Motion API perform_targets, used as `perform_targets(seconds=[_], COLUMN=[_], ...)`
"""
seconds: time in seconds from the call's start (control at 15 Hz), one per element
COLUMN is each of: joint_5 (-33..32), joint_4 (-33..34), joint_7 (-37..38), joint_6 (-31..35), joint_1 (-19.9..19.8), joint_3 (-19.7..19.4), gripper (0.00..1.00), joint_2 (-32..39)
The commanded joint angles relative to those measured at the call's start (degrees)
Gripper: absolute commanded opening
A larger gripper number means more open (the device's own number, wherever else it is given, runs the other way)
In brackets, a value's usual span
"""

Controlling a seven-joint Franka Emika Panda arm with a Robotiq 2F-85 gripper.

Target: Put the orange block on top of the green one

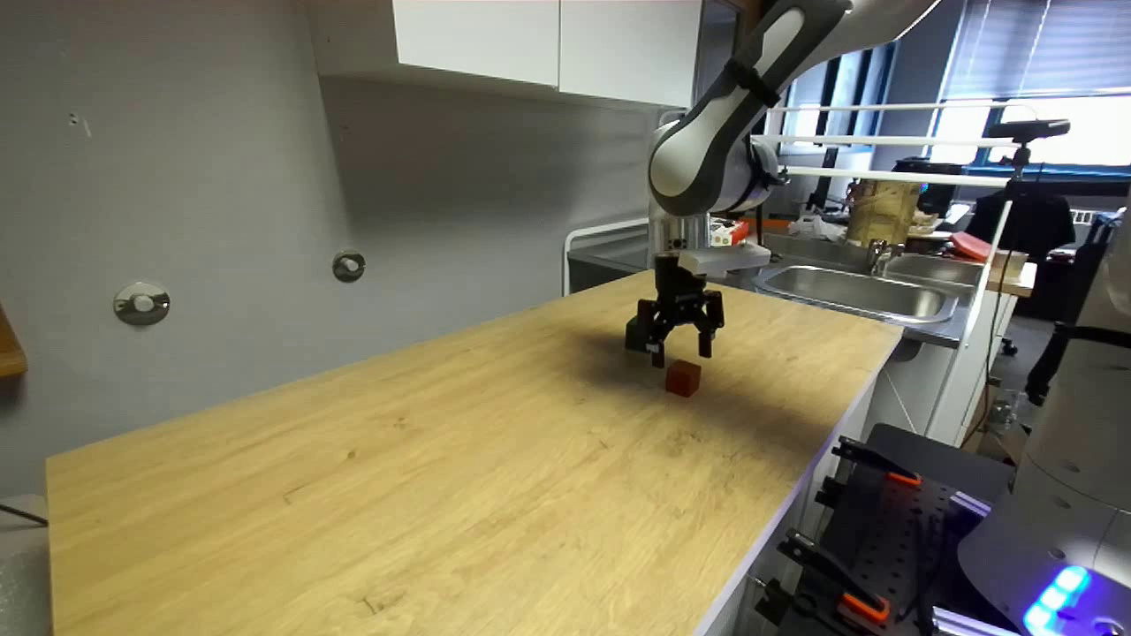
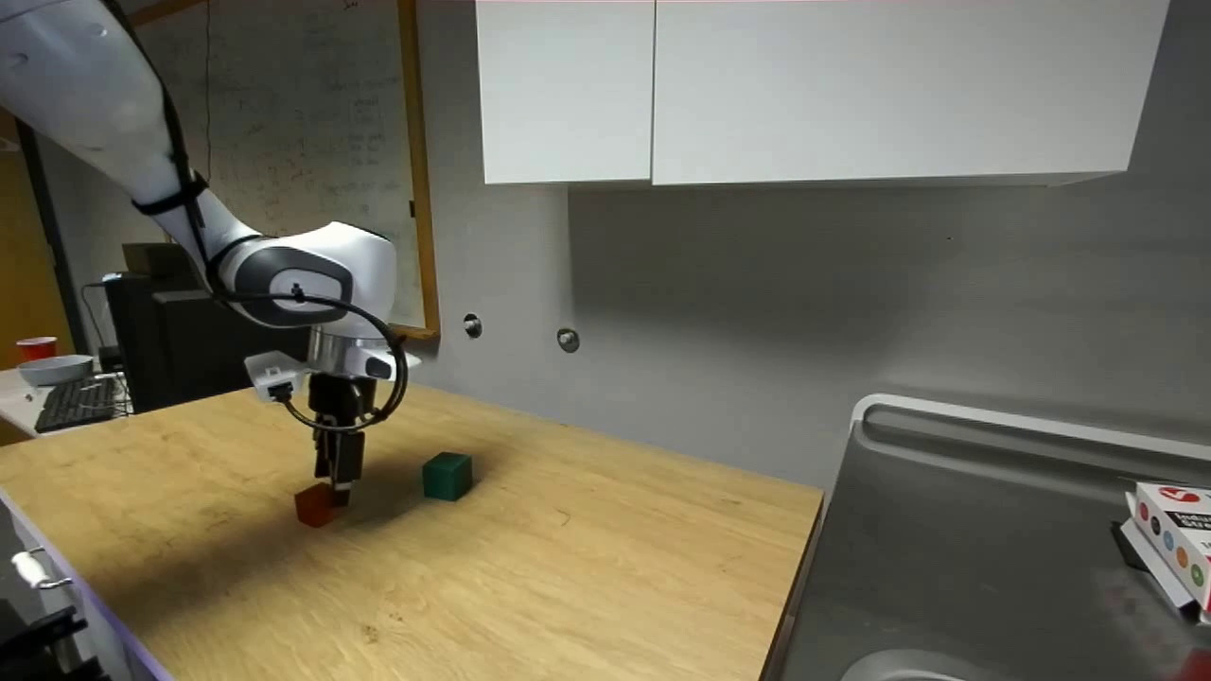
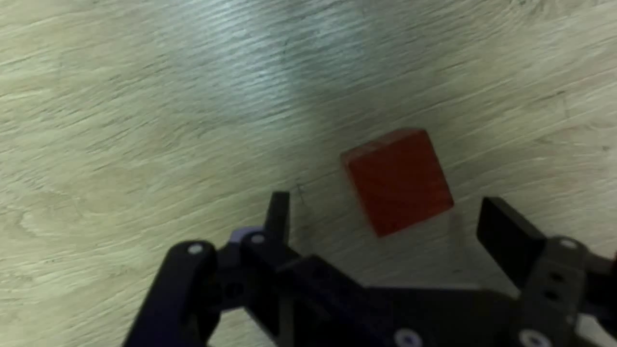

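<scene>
The orange block, a small red-orange cube, sits on the wooden counter in both exterior views [image 1: 683, 378] [image 2: 314, 506] and in the wrist view [image 3: 400, 183]. The green block, a dark green cube, stands apart from it on the counter [image 2: 447, 476]. In an exterior view the green block [image 1: 634, 336] is partly hidden behind the gripper. It is out of the wrist view. My gripper [image 1: 681, 355] is open and empty, pointing down, low beside the orange block. In the wrist view the orange block lies ahead of the fingertips [image 3: 385, 202], with gaps to both fingers. The gripper [image 2: 341, 498] also shows close to it.
The wooden counter [image 1: 380, 495] runs along a grey wall. White cabinets [image 2: 814, 90] hang above it. A sink [image 1: 853, 291] lies beyond its far end. A dark metal surface with a raised rim [image 2: 946, 549] adjoins it, with a white box [image 2: 1176, 539] on it.
</scene>
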Motion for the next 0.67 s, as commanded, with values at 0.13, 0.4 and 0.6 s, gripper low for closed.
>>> perform_targets(seconds=[0.13,0.4,0.6], joint_5=[1.49,1.40,1.31], joint_4=[2.93,3.05,3.35], joint_7=[2.28,2.83,3.06], joint_6=[-4.12,-4.53,-4.75], joint_1=[0.93,1.24,1.48], joint_3=[-1.49,-1.56,-1.54], gripper=[1.00,0.59,0.36], joint_2=[3.10,3.77,4.05])
